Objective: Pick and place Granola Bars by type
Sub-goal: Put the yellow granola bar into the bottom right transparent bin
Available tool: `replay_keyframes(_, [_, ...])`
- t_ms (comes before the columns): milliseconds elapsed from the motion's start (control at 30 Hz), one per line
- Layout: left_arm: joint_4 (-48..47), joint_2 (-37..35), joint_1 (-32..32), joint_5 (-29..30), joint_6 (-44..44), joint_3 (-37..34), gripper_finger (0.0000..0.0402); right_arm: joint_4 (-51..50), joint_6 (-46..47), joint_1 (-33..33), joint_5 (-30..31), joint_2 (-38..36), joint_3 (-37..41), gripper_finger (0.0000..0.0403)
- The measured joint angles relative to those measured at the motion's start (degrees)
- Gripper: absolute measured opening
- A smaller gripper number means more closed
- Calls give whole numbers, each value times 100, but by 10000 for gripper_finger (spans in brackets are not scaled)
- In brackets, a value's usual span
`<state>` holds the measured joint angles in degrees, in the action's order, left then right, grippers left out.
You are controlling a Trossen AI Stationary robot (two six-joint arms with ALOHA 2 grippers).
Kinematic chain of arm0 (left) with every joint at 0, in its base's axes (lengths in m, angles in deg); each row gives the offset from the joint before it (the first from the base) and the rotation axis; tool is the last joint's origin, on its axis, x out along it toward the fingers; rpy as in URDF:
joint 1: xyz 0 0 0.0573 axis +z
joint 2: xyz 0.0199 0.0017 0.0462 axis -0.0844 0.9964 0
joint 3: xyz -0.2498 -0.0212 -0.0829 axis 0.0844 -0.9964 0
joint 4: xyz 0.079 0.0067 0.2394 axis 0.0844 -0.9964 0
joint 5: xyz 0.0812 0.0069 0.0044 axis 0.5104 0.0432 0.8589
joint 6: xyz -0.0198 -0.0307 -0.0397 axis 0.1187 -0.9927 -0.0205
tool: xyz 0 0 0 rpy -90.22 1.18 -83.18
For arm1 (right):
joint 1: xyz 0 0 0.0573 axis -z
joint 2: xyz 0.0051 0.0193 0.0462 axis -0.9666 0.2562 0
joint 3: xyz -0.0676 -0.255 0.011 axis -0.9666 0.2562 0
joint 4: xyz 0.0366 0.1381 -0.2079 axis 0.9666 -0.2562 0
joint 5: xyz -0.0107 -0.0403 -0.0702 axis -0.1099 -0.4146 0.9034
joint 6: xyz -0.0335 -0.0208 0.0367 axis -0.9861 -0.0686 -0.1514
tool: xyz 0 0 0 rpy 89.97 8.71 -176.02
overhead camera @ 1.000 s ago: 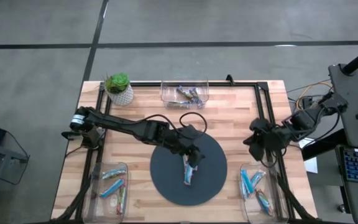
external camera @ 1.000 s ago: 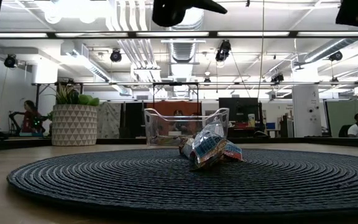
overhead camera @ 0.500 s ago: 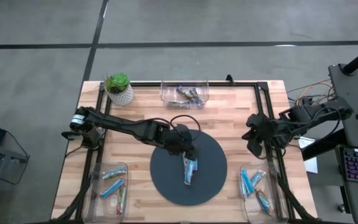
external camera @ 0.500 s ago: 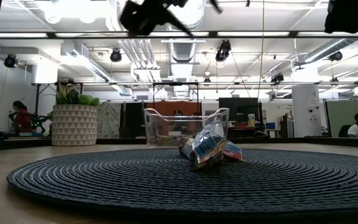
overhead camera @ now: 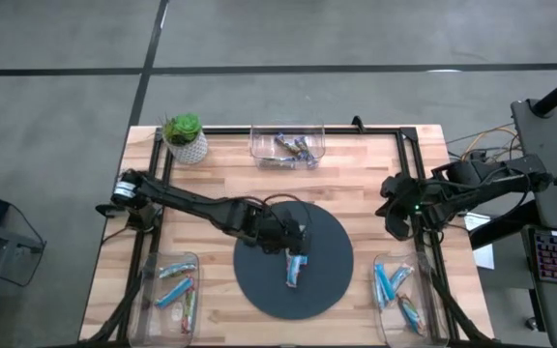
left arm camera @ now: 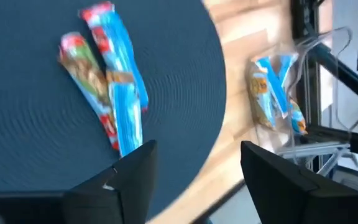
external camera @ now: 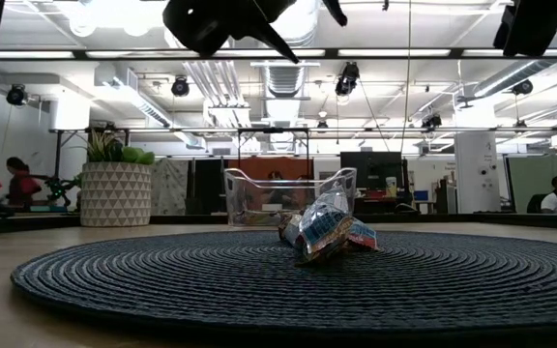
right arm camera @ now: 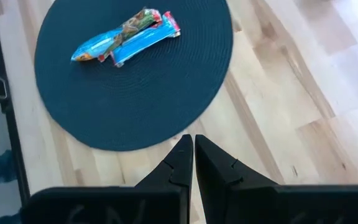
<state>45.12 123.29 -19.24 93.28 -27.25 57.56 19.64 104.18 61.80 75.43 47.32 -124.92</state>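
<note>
High view: granola bars (overhead camera: 296, 268) lie bunched on the round mat (overhead camera: 259, 285), just beside the left gripper (overhead camera: 292, 240), jaws apart, empty. Right gripper (overhead camera: 395, 215) waits off the mat's right edge, shut.

Low view: bars (external camera: 325, 232) look light, crinkly, likely slippery; pinch one across its middle.

Left wrist view: bars (left arm camera: 107, 74) lie ahead of the fingers (left arm camera: 132, 171).

Right wrist view: bars (right arm camera: 126, 36) on the mat's far side.

We see a light wooden desk (overhead camera: 366, 184) with a dark round mat (overhead camera: 332, 290) at its middle. A potted plant (overhead camera: 184, 136) in a white patterned pot stands at one far corner. Three clear plastic bins sit around the mat: far edge (overhead camera: 287, 146), near left (overhead camera: 168, 287), near right (overhead camera: 401, 296).
</note>
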Motion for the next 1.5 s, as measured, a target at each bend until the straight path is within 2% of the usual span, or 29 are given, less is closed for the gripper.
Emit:
replay_keyframes(167, [-5,350,-178,-48,-511,262,206,2,-302,8,-64,2,0,11])
replay_keyframes(367, [-24,1066,-233,-62,-570,1091,205,4,-565,8,-64,2,0,11])
replay_keyframes(500, [-588,1584,-229,-184,-551,1752,205,4,-589,8,-62,2,0,11])
replay_keyframes(700, [-1981,2161,-232,-209,-775,2697,205,12,-582,6,-62,2,0,11])
replay_keyframes(800, [-2241,2367,-271,-207,-839,3055,205,58,-563,8,-32,21,0,11])
replay_keyframes(900, [-2298,2505,-297,-147,-849,3153,205,73,-511,8,-16,51,0,11])
replay_keyframes(1200, [-2425,2764,-338,91,-841,2832,205,120,-183,28,-16,231,0,11])
replay_keyframes(1500, [-2502,2837,-340,22,-966,2490,205,149,-464,43,-12,464,0,11])
